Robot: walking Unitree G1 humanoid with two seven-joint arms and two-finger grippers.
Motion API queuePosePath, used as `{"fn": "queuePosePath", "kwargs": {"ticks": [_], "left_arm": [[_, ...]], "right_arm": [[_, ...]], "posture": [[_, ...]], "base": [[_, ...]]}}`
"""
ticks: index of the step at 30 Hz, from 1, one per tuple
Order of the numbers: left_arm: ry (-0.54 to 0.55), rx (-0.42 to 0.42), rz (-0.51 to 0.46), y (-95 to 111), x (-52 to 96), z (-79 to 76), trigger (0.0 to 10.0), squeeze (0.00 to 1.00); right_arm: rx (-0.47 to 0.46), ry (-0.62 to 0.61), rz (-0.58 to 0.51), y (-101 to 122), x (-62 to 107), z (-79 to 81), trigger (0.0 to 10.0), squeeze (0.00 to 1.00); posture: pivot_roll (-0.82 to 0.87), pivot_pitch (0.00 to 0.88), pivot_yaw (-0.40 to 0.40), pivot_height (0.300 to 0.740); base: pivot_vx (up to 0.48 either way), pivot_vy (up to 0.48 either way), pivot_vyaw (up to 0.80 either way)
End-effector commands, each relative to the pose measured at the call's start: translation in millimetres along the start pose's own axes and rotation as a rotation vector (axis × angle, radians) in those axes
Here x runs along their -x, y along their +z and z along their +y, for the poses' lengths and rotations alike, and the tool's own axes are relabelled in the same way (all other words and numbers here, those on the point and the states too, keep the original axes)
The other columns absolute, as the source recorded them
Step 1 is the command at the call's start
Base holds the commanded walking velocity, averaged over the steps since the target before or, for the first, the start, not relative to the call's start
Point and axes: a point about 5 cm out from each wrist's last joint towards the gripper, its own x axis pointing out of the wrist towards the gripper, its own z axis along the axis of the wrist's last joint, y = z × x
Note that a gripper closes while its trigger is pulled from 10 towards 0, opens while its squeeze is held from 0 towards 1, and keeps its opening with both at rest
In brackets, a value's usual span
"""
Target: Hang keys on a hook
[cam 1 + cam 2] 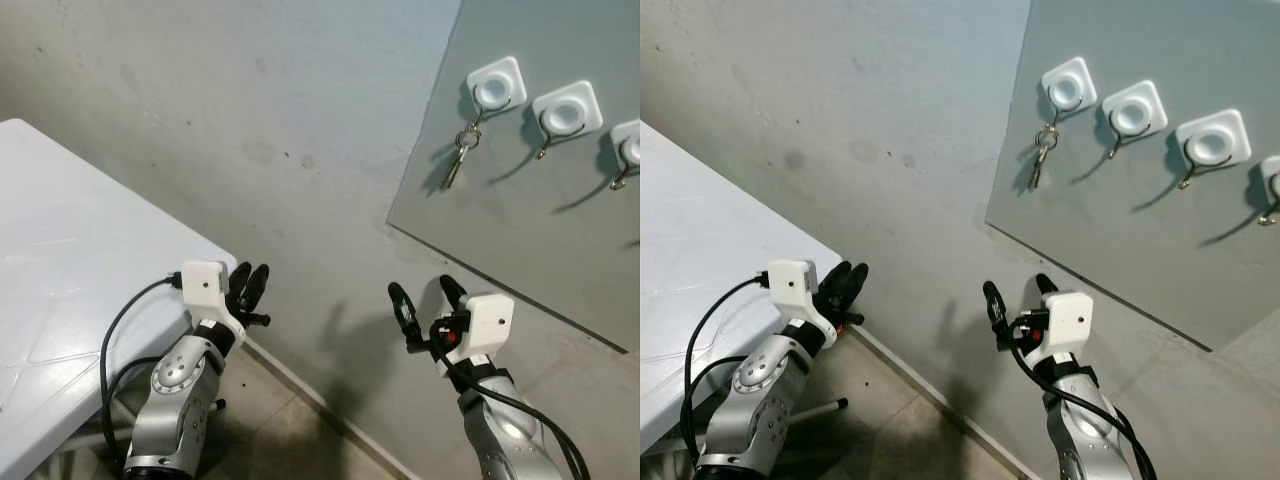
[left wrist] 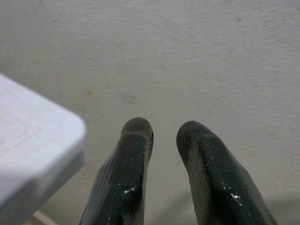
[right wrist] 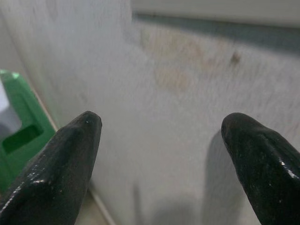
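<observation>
The right gripper (image 1: 427, 297) is spread wide and holds nothing, low beneath the grey panel (image 1: 520, 230). The left gripper (image 1: 250, 283), fingers nearly together with a slim gap, is also empty, beside the white table (image 1: 60, 300). On the panel, the keys (image 1: 460, 152) hang from the leftmost hook (image 1: 496, 88), so the task looks done; nothing appears left. The right eye view shows four hooks and one bunch of keys.

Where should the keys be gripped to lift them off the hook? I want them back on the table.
Grip the keys at the dangling blade, below the ring, coming from the front and below: the ring loops over the leftmost hook, so lifting upward frees it. The right hand is open, nearer.
</observation>
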Motion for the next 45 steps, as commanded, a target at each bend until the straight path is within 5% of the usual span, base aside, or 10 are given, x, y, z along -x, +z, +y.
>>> {"fn": "queuePosePath", "kwargs": {"ticks": [1, 10, 12, 25, 36, 45], "left_arm": [[0.038, -0.013, -0.003, -3.7, 3.3, 5.3, 10.0, 0.0], [0.044, -0.042, -0.017, -15.1, -3.2, 8.1, 10.0, 0.0], [0.051, -0.101, -0.006, -15.5, -7.0, 10.5, 10.0, 0.0], [0.052, -0.072, -0.075, -10.0, -7.7, 18.3, 10.0, 0.0], [0.041, -0.055, -0.097, -10.8, -8.3, 11.8, 10.0, 0.0], [0.049, -0.074, -0.142, -3.0, 9.2, 11.5, 10.0, 0.0]], "right_arm": [[0.011, -0.002, 0.013, -3.6, -0.4, -4.0, 10.0, 0.0], [0.06, -0.034, 0.022, -10.4, -10.6, -17.8, 10.0, 0.0], [0.084, -0.056, 0.021, -13.5, -12.5, -22.4, 10.0, 0.0], [0.114, -0.058, -0.012, -14.6, -18.2, -22.2, 10.0, 0.0], [0.105, 0.067, -0.074, -6.4, -11.8, -18.0, 10.0, 0.0], [0.125, 0.045, -0.095, 0.6, 4.6, -15.2, 10.0, 0.0]], "posture": [[-0.02, 0.042, -0.087, 0.74], [-0.02, 0.016, -0.085, 0.74], [0.0, 0.001, -0.083, 0.74], [-0.01, 0.0, -0.073, 0.74], [-0.02, 0.0, -0.083, 0.74], [-0.03, 0.015, -0.077, 0.74]], "base": [[0.0, 0.0, 0.0], [0.0, 0.0, 0.0], [0.0, 0.0, 0.0], [0.0, 0.0, 0.0], [0.0, 0.0, 0.0], [0.0, 0.0, 0.0]]}}
